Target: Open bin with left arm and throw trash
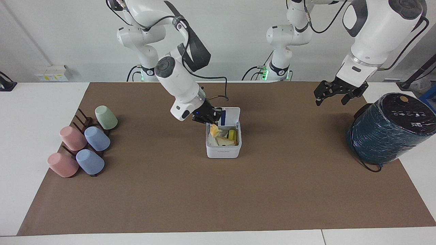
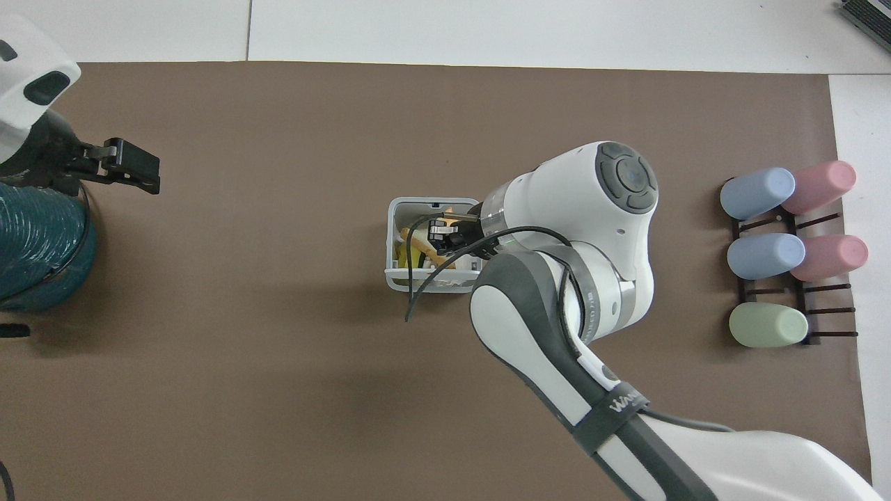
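Got my right gripper (image 1: pixel 208 119) clenched on the orange scrap (image 1: pixel 214 129) right over the open bin (image 1: pixel 223 151) mid-bench, left gripper (image 1: pixel 340 93) hanging open over by the teal cylinder (image 1: pixel 388 131), so next I just let go.

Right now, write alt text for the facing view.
The right gripper holds an orange scrap over the open white bin, which already contains trash. The left gripper hangs open beside a dark teal cylinder; pastel cups sit on a rack.
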`<state>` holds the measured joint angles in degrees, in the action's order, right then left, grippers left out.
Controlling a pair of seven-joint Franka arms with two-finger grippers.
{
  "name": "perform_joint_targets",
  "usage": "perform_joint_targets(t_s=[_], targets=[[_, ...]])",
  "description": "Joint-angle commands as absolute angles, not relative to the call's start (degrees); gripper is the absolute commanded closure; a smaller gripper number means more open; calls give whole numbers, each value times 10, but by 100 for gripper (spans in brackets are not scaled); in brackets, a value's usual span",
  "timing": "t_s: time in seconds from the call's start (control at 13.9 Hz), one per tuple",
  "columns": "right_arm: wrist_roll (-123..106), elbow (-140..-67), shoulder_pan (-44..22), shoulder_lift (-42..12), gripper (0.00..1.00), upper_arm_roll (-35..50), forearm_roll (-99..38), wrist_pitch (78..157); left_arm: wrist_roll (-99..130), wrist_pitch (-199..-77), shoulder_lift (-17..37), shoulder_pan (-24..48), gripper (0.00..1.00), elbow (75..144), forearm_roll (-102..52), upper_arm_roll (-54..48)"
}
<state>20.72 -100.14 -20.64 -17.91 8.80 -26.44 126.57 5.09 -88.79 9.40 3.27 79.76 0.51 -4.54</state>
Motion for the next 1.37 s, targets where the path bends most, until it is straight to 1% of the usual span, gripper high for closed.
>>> perform_joint_targets(t_s=[0.0, 0.22, 0.29, 0.36, 0.43, 0.5, 0.79, 1.3], targets=[[208, -997, -200, -194, 100, 91, -282, 1280, 41, -919, 63, 33, 0, 845, 10, -46], [208, -998, -202, -209, 100, 91, -281, 1287, 40, -922, 55, 32, 0, 859, 10, -47], [208, -998, -205, -210, 94, 91, -281, 1291, 40, -930, 49, 32, 0, 874, 10, -47], [208, -998, -207, -211, 73, 91, -281, 1292, 40, -943, 40, 33, 0, 895, 10, -47], [209, -998, -209, -211, 29, 91, -281, 1292, 40, -955, 33, 32, 0, 911, 10, -47], [209, -997, -208, -210, 0, 91, -281, 1292, 40, -959, 29, 32, 0, 918, 10, -47], [209, -994, -206, -195, 0, 88, -272, 1289, 40, -959, 29, 31, 0, 917, 10, -46], [213, -998, -209, -192, 0, 89, -272, 1289, 40, -960, 30, 31, 0, 918, 10, -46]])
